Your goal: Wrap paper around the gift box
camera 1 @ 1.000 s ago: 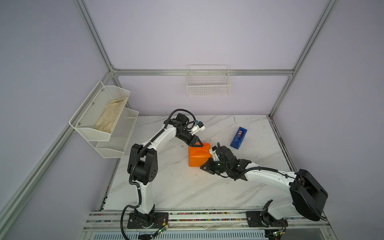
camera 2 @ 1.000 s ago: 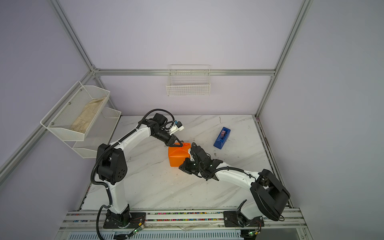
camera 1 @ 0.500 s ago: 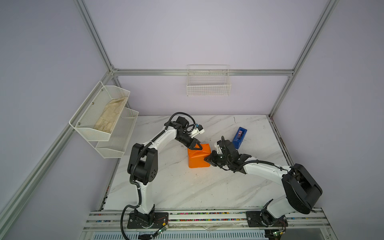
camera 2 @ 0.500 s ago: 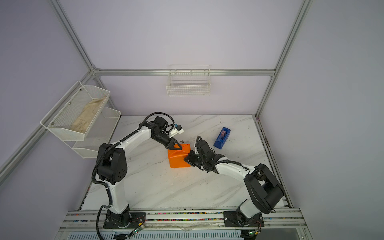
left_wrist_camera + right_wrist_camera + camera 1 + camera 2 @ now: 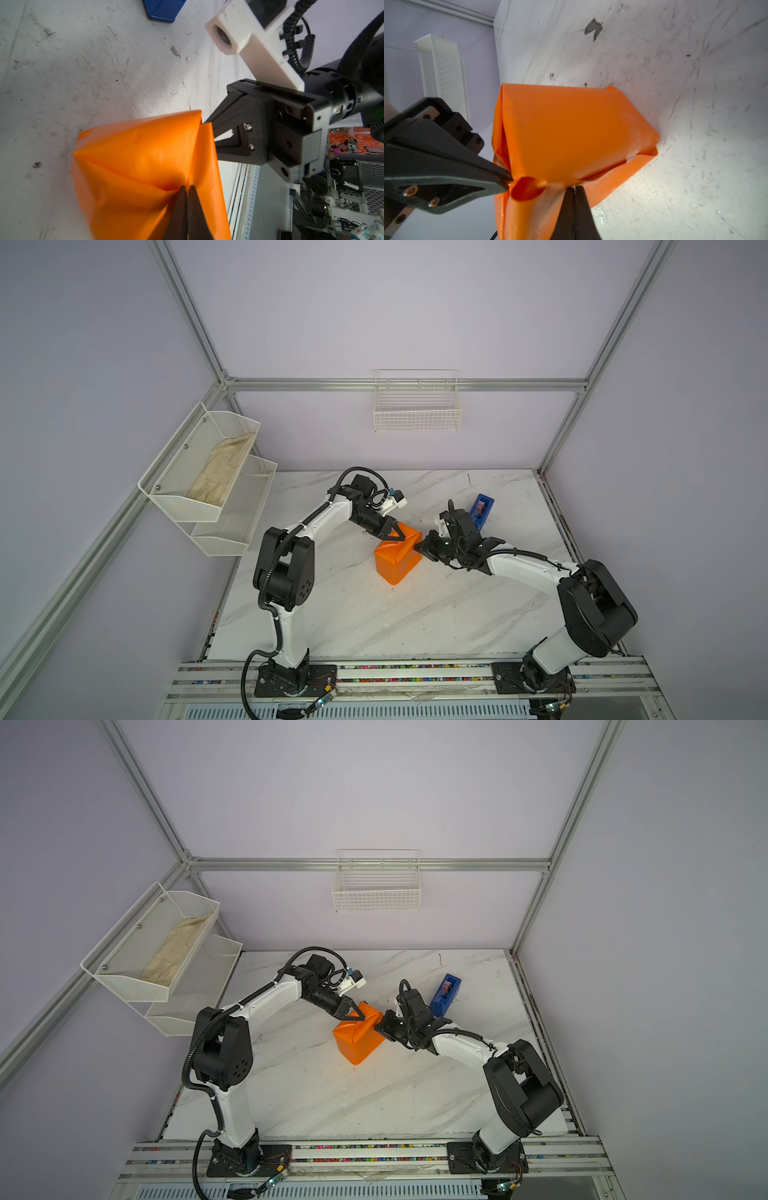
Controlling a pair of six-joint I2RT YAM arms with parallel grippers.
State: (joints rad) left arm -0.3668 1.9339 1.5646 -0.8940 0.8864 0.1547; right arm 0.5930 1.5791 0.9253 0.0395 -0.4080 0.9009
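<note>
Paper parcel point(image 5: 395, 561) (box hidden inside, presumably) sits wedged between both claws: left claw point(image 5: 400, 536) fully shut, tip in the top fold, right claw point(image 5: 417, 549) fully shut, tip at the side flap, neither visibly gripping; press creases flat slowly, brace opposite side.

Both top views are bright, evenly lit and sharp, with only faint, soft shadows on the bench point(image 5: 374, 614) around the paper point(image 5: 397, 562). In both wrist views a hot patch of glare whitens the bench just beside the paper, a soft sheen lies on the paper's glossy folds, and the jaws nearest each lens are dark and blurred.
</note>
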